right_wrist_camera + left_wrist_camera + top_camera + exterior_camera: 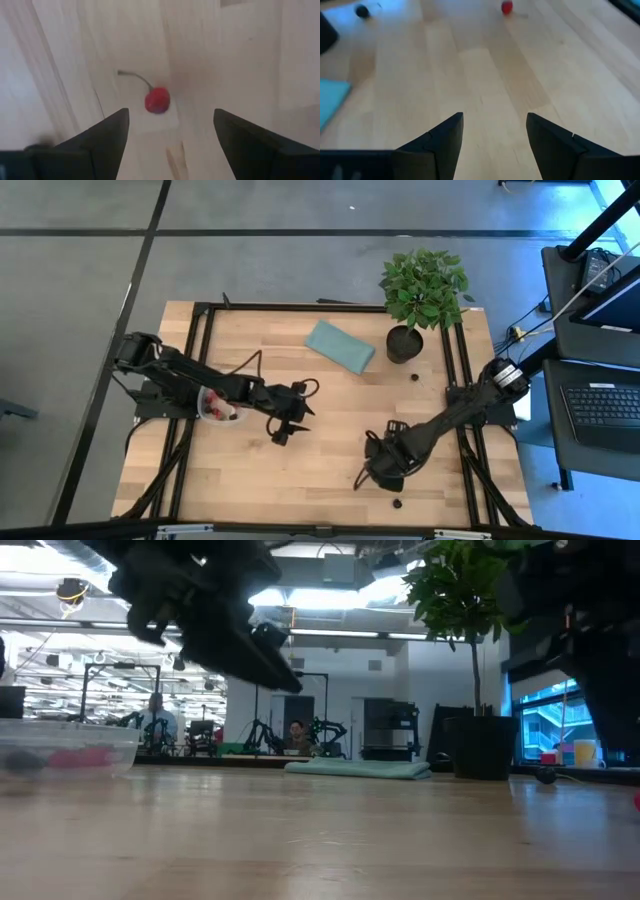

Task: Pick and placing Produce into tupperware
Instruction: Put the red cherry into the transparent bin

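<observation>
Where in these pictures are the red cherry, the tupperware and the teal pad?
red cherry [157,99]: right wrist view, middle of the fruit.
tupperware [72,745]: low view, its clear side wall.
teal pad [340,345]: high view, middle of its top.

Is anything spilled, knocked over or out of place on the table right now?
Nothing looks spilled or damaged. The potted plant stands upright and the tupperware sits flat with fruit inside. Loose fruit lies apart: a dark berry near the pot, another at the near edge, and a red cherry before the open right gripper.

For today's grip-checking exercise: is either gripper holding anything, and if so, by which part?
Nothing is held. The left gripper is open over bare table; the right gripper is open above a red cherry, not touching it.
</observation>
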{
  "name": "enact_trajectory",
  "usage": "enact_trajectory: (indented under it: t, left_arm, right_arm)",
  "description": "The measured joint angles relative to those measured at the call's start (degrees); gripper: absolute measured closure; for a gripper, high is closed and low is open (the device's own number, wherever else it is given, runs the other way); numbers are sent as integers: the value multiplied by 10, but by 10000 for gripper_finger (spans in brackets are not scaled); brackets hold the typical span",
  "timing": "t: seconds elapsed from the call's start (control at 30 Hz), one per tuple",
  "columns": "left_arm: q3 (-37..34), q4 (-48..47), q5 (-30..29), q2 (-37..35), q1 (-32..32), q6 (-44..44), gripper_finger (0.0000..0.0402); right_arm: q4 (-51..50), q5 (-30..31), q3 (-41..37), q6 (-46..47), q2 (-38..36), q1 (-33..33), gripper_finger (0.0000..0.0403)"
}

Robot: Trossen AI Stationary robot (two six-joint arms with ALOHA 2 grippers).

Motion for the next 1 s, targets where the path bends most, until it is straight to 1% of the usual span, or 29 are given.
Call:
enact_trajectory:
  t: [0.23,0.37,0.53,0.63,0.87,1.0]
  left_arm:
    - [0,-1,-1,28,-8,0,192]
    - [0,0,-1,28,-8,0,192]
    - [0,0,-1,28,-8,0,192]
    - [0,0,-1,28,-7,0,192]
    - [0,0,-1,28,-7,0,192]
    - [0,0,-1,28,-7,0,191]
  right_arm:
    - [72,1,-40,-1,0,-4,111]
    - [126,-13,-74,1,0,-4,111]
    - [139,-20,-94,2,0,-5,119]
    - [140,-20,-101,2,0,-5,142]
    - [147,-17,-107,2,-2,-8,212]
    - [150,-16,-107,3,-1,-8,242]
